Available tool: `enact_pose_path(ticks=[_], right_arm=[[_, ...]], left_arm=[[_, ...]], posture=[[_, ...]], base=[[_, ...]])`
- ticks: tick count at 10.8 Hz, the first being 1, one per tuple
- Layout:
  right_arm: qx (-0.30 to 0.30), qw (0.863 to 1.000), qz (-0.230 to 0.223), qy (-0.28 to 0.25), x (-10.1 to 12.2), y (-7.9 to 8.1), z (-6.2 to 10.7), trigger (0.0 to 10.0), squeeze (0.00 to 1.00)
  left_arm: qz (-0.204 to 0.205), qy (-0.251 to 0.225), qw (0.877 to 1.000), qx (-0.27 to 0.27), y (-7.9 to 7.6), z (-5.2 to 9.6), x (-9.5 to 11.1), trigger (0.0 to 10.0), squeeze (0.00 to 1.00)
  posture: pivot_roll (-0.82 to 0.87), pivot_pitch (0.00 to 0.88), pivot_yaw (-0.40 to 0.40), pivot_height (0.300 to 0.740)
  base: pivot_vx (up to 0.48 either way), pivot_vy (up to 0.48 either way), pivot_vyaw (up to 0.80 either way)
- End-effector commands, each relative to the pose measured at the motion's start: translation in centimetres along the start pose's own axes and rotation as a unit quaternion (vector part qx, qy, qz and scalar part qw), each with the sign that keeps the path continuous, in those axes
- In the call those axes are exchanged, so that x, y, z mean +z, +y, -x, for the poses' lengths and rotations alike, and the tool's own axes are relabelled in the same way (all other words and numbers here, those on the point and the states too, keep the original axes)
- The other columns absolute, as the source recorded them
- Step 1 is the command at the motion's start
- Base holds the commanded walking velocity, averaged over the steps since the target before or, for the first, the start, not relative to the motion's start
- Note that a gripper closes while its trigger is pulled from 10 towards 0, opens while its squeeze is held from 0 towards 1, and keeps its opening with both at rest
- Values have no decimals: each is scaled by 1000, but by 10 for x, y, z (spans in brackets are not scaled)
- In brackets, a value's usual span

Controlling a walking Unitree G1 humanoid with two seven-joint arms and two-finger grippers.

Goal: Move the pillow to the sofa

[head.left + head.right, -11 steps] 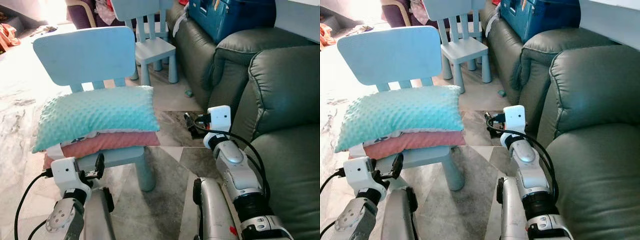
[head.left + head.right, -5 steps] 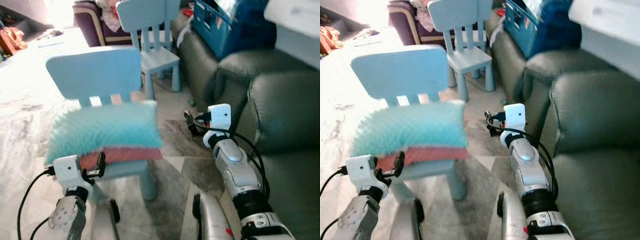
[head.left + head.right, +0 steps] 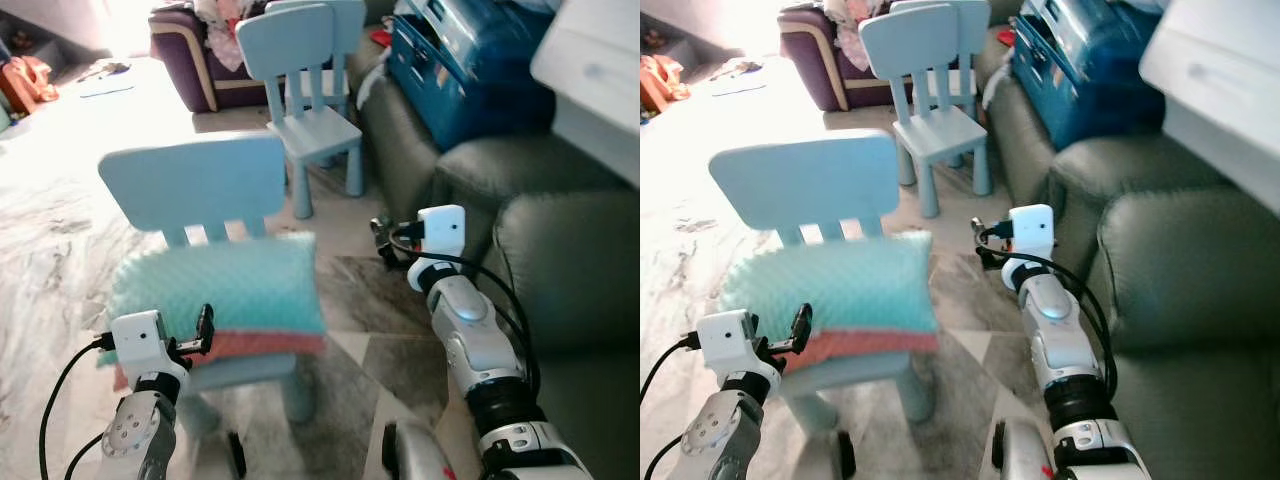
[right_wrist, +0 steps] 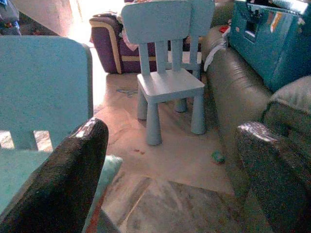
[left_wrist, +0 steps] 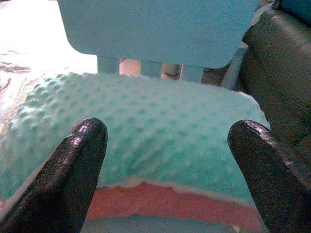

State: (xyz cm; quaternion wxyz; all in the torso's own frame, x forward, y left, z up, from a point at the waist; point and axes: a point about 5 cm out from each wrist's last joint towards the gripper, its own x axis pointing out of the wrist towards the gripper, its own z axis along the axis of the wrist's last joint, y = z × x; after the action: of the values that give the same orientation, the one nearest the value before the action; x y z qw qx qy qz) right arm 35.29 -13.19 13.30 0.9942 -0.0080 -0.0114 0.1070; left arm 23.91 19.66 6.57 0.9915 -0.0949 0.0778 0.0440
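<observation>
Occupying the robot's right side, a grey-green sofa (image 3: 560,260) is being seen, with a blue suitcase (image 3: 465,70) lying on its far seat and a white box (image 3: 595,75) at the top corner. Marble floor (image 3: 50,230) is being shown on the left, brightly lit toward the back, where a purple armchair (image 3: 195,60) is standing.

Three light-blue children's chairs are being viewed: the near chair (image 3: 190,185) directly ahead, and two far chairs (image 3: 305,70) behind it, just beside the sofa.

The teal dotted pillow (image 3: 215,285) is being carried on the near chair's seat, lying flat on top of a pink cushion (image 3: 255,345) whose edge is showing beneath it. The pillow is not yet on the sofa; a strip of floor is lying between chair and sofa.

The left gripper (image 5: 170,165) is being held low in front of the chair, jaws wide apart, pointing at the pillow's front edge; in the left wrist view one finger (image 5: 77,170) is framing each side of the pillow, not touching it.

The right gripper (image 4: 170,160) is being held out between chair and sofa, jaws apart, nothing between them, pointing toward the far chairs. A small green object (image 4: 217,156) is lying on the floor by the sofa base.
</observation>
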Motion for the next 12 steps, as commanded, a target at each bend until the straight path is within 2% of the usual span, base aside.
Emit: enact_pose_path(ticks=[1,4,8,11,12], right_arm=[[6,1000,-4,-8,5,4,-4,10000,0],[5,1000,-6,-10,5,4,-4,10000,0],[4,1000,-8,-14,7,3,-5,10000,0],[6,1000,-7,-14,8,3,-6,10000,0],[7,1000,-8,-14,8,3,-6,10000,0]], left_arm=[[-8,0,1000,7,2,-1,0,10000,0],[-10,0,1000,4,0,-3,0,10000,0],[-9,0,1000,2,-1,-3,-1,10000,0],[17,9,1000,10,0,-4,-3,10000,0],[5,9,1000,5,-3,-5,-2,10000,0]], posture=[[-132,0,46,688],[-133,0,47,738],[-137,0,49,740],[-137,0,48,740],[-135,0,44,740]], base=[[0,0,0],[0,0,0],[0,0,0],[0,0,0],[0,0,0]])
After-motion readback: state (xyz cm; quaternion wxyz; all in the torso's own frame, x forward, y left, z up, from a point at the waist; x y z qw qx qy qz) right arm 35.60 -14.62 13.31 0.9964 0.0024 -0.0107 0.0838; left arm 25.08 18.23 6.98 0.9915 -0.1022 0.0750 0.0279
